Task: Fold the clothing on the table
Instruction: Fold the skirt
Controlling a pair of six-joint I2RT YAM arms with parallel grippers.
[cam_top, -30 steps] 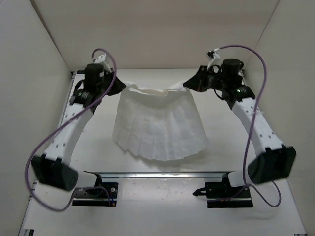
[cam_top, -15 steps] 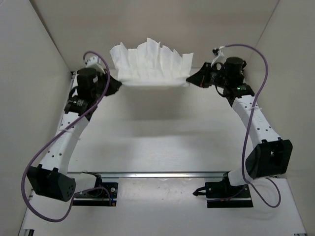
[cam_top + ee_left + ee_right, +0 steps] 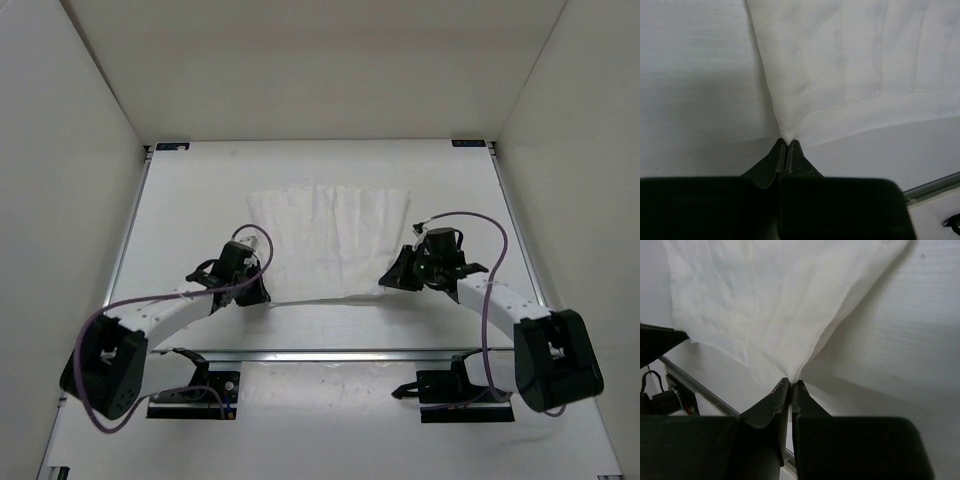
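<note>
- Clothing (image 3: pixel 330 240) lies spread on table (image 3: pixel 190 200), centred between the left and right edges, with pleat creases running far to near.
- Far hem lies flat, much nearer the far edge of the table than the rail (image 3: pixel 330 353). Near hem stops just short of the rail.
- Left gripper (image 3: pixel 266 294): jaws pinched together on the near-left corner of the clothing. In the wrist view the corner of the fabric (image 3: pixel 840 65) narrows into the tips (image 3: pixel 786 145), with no gap between the fingers.
- Right gripper (image 3: pixel 388 282): jaws pinched together on the near-right corner. In the wrist view the fabric (image 3: pixel 765 305) gathers to a point at the tips (image 3: pixel 790 385), and the rail (image 3: pixel 700 385) shows behind.
- Near hem runs in a shallow arc between the two grippers, with shadow under it at each held corner.
- Grippers sit low and well apart, one at each near corner.
- Purple cables (image 3: pixel 470 220) loop over both arms.
</note>
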